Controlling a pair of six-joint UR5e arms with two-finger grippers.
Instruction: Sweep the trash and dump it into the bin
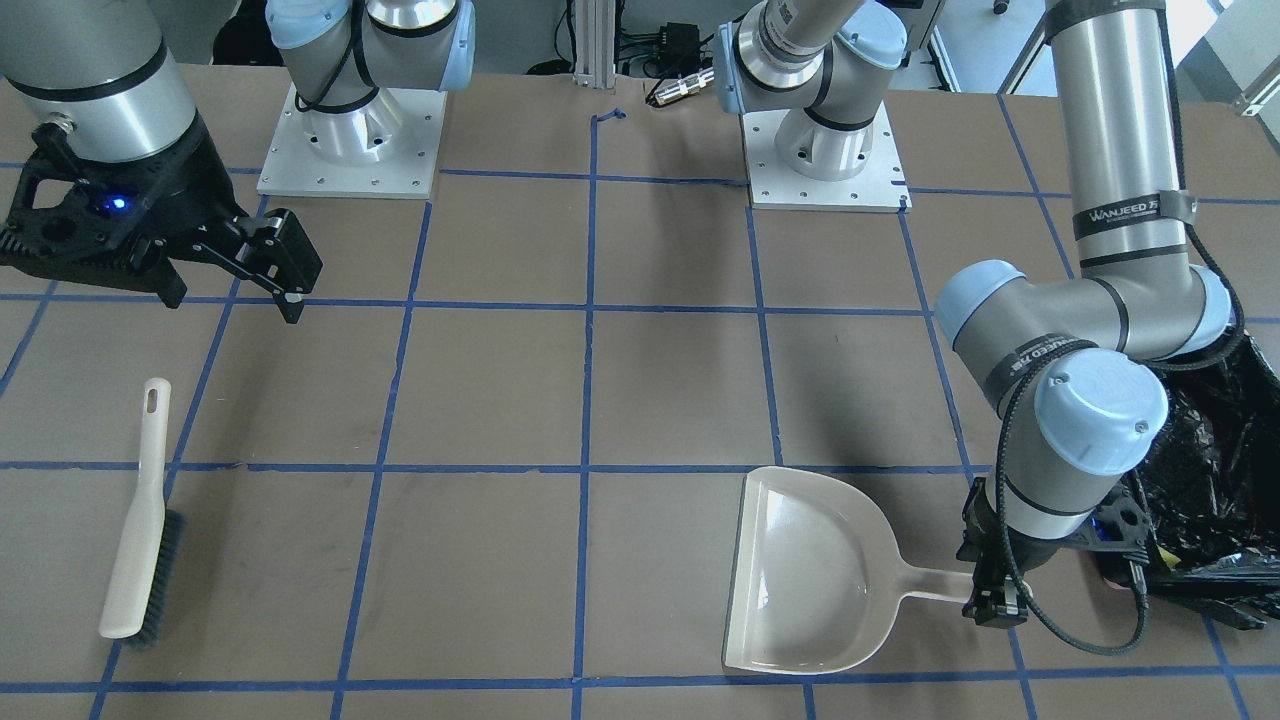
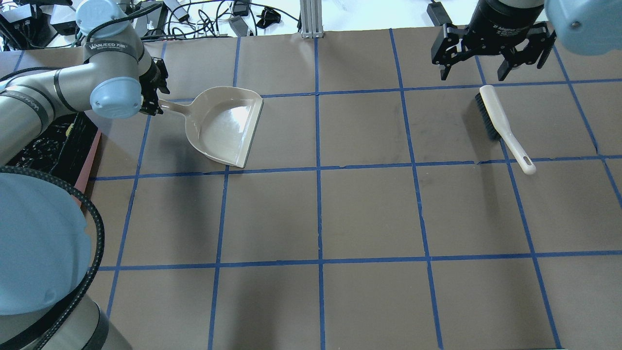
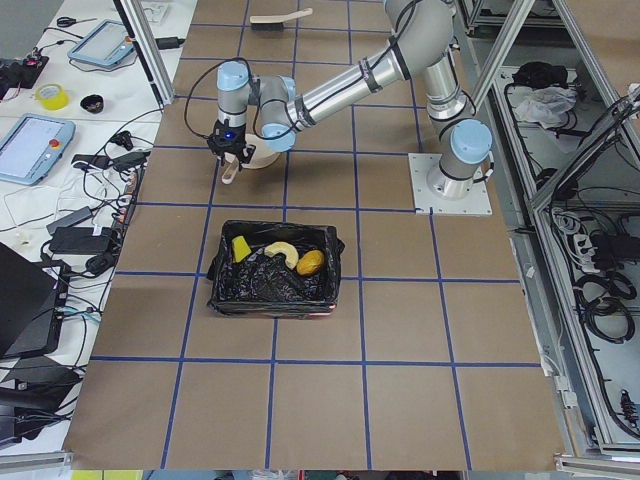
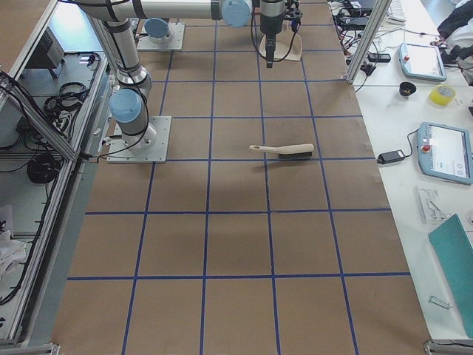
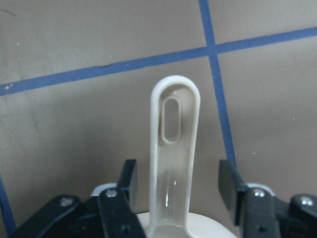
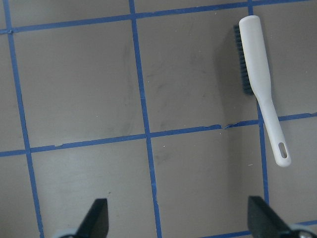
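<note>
The left gripper is spread open astride the handle of the beige dustpan: the wrist view shows one black finger on each side of the handle, with table surface visible in the gap on either side, so the jaws are not pressing it and hold nothing. The handle's rounded end with its hanging slot reaches out past the fingertips, and the pan's scoop lies on the far side of this gripper from that end, flat on the table, its wide lip pointing away from the fingers. Close behind this gripper, on the side opposite the scoop, stands the bin with its crinkled black liner. All three pieces of trash lie inside it: the yellow-green wedge, the curved croissant-like piece and the golden-brown lump, side by side on the plastic and well apart from either gripper. The right gripper hangs above the table with its jaws wide apart, grasping nothing and touching nothing. The brush lies flat on the table near it, handle end nearest the fingertips and bristles pointing away; in the right wrist view the brush sits off to one side, outside the span between the two fingers
</note>
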